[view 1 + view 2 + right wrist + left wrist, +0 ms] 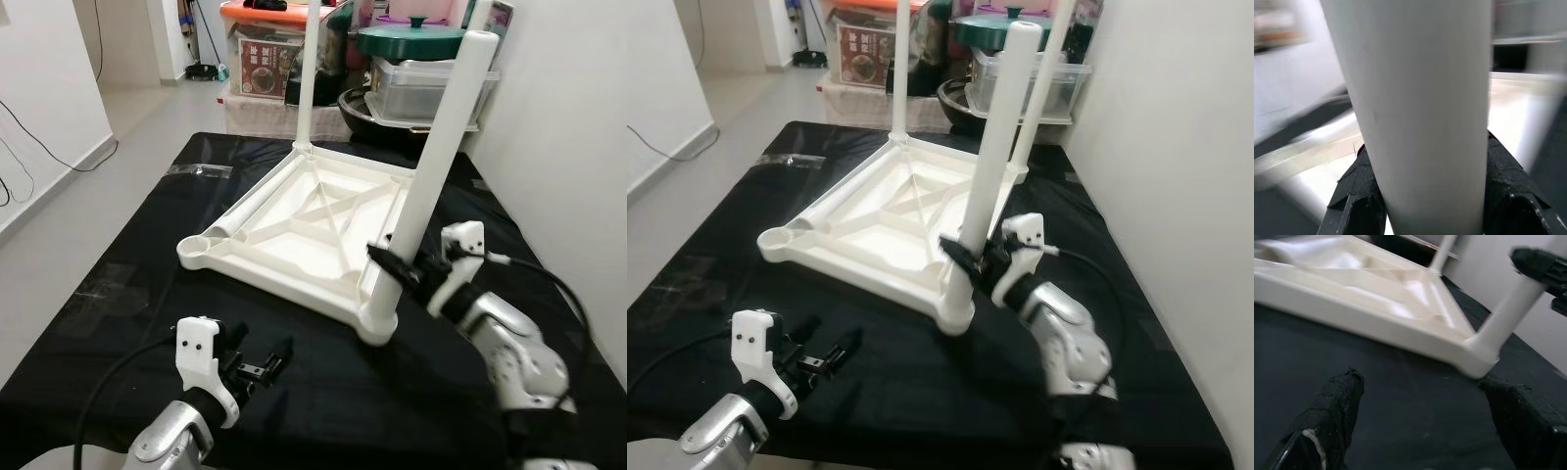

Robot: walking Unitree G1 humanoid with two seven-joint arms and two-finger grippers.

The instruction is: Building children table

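Observation:
A white plastic children's table top (294, 230) lies upside down on a black-covered table (147, 255). One white leg (441, 157) stands upright in its near right corner socket. My right gripper (395, 262) is shut on that leg low down, and the leg (1415, 98) sits between the black fingers (1359, 196). A thinner-looking leg (312, 69) stands at the far corner. The near left corner socket (201, 245) is empty. My left gripper (263, 364) hovers open over the black cloth, in front of the top's near edge, with nothing between its fingers (1337, 406).
Storage boxes (265, 59), a green lidded pot (411, 39) and a clear container (421, 88) crowd the space behind the table. A white wall (568, 117) runs close along the right side. Tiled floor (88, 186) lies to the left, with a cable (29, 137) on the wall.

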